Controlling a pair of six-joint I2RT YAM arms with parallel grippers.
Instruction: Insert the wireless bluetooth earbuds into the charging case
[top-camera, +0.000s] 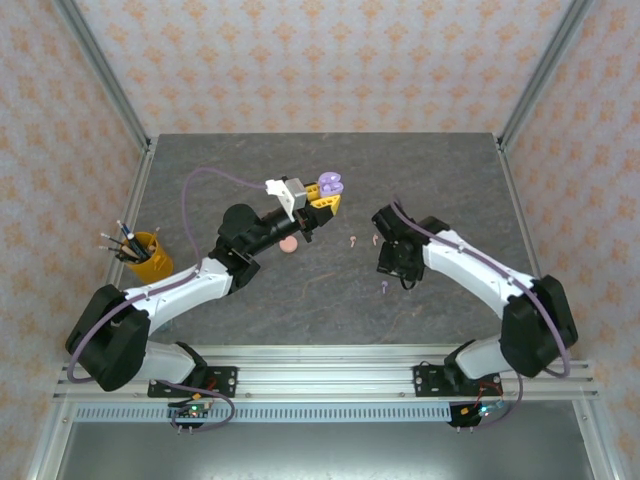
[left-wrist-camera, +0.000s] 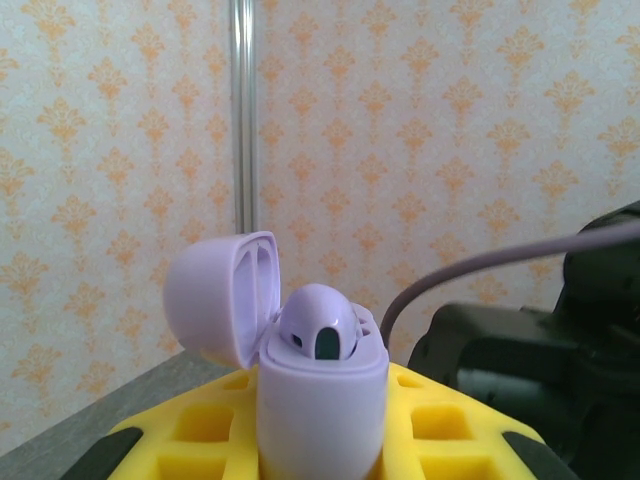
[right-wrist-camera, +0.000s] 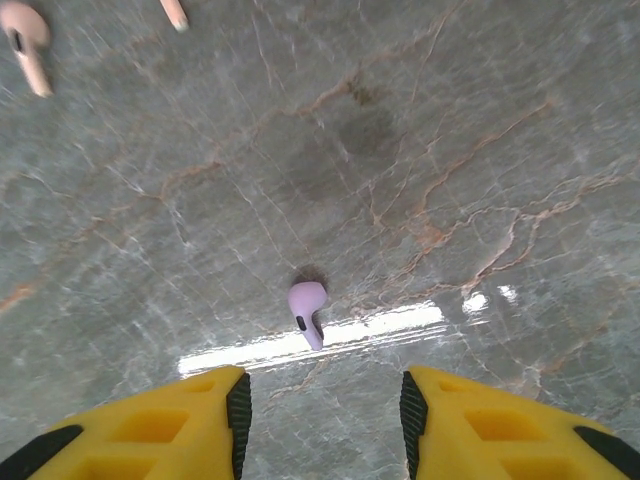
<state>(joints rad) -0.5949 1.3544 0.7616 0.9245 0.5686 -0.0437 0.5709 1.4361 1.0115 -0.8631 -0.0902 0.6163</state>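
Lilac earbud (right-wrist-camera: 307, 313) lies alone on the marble table (right-wrist-camera: 480, 150), bare stone all round it. Right gripper (right-wrist-camera: 322, 400) fingers stand spread, the gap wider than the bud, nothing between. Pink earbud (right-wrist-camera: 27, 55) and second pink earbud (right-wrist-camera: 174, 12) lie well apart from it, far left. Lilac charging case (left-wrist-camera: 320, 400) is clamped in the left gripper (top-camera: 322, 198). Its lid (left-wrist-camera: 215, 295) is swung left and a seated earbud (left-wrist-camera: 320, 325) takes up the middle of its mouth. Right arm's dark wrist (left-wrist-camera: 540, 380) and cable (left-wrist-camera: 470, 270) crowd its right side.

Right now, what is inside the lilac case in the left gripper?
One lilac earbud sits in the open case, whose lid is tipped back. The rest of the inside is hidden behind that earbud and the rim, so a second earbud cannot be ruled in or out.
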